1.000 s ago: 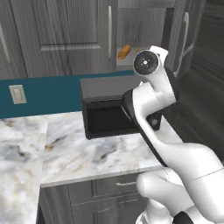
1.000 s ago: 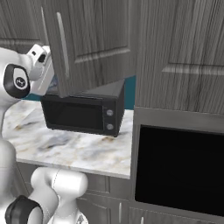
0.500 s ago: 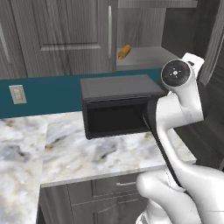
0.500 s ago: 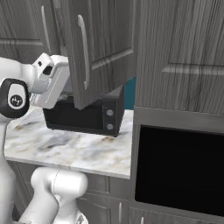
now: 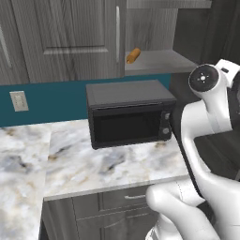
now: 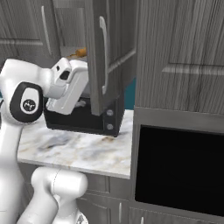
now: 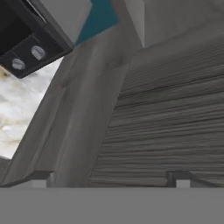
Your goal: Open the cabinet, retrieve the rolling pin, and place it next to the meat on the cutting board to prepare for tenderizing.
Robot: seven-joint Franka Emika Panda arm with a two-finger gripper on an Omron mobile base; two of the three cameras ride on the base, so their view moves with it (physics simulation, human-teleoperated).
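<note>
Left base view: microwave (image 5: 129,113) unlabelled.

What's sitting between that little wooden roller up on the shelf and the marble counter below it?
The black microwave stands between them in the left base view: the rolling pin lies on the open cabinet's shelf above it, and the counter carries it.

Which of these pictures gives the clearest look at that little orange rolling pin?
The left base view: the rolling pin lies in plain sight on the open cabinet's shelf. In the right base view just a sliver peeks past the opened door.
</note>
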